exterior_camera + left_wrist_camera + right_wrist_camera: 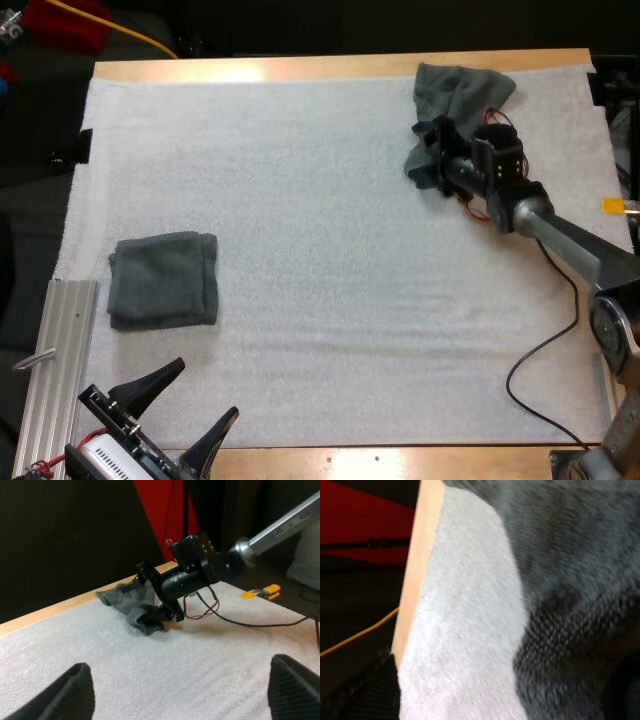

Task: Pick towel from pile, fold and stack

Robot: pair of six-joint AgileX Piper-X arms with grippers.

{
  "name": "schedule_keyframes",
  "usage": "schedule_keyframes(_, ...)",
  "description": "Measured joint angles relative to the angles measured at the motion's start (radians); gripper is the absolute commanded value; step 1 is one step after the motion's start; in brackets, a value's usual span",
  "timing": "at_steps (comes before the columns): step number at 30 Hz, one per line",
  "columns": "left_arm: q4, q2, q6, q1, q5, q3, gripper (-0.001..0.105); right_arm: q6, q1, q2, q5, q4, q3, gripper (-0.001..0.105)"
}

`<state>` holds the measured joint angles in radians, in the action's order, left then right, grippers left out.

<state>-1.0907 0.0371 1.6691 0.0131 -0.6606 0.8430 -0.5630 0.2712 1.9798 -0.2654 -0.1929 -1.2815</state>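
1. Two towels lie on the white mat (330, 300) in the high view: a folded towel (165, 280) near its left side and a crumpled towel (462, 95) at the far right corner. The right gripper (428, 150) is at the crumpled one. The left gripper (208, 388) hovers at the near left.
2. Left wrist view: its fingers (75, 692) are spread wide over bare mat, gripping nothing.
3. Right wrist view: one finger (367, 695) stands clear of the crumpled towel (570, 580), the pincer parted.
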Motion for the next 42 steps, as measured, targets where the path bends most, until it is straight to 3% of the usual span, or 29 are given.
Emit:
schedule_keyframes(7, 0.000, 0.000, 0.000, 0.000, 0.000, 0.000, 0.069, 0.004, 0.000, 0.030, 0.000, 0.042, -0.013, 0.061)
schedule_keyframes(13, 0.000, 0.000, 0.000, 0.000, 0.000, 0.000, 0.069, 0.002, 0.000, 0.032, 0.000, 0.054, -0.013, 0.022)
schedule_keyframes(17, 0.000, 0.000, 0.000, 0.000, 0.000, 0.000, 0.069, -0.059, 0.000, 0.032, 0.000, 0.060, -0.013, 0.001)
schedule_keyframes(20, 0.000, 0.000, 0.000, 0.000, 0.000, 0.000, 0.069, -0.132, 0.000, 0.030, 0.000, 0.078, -0.015, 0.001)
schedule_keyframes(33, 0.000, 0.040, 0.000, 0.000, 0.000, 0.000, 0.069, -0.679, 0.000, -0.188, 0.006, 0.271, -0.022, 0.001)
schedule_keyframes(42, 0.025, 0.047, 0.000, 0.000, 0.000, 0.000, 0.069, -0.999, 0.000, -0.358, 0.047, 0.497, -0.091, 0.001)
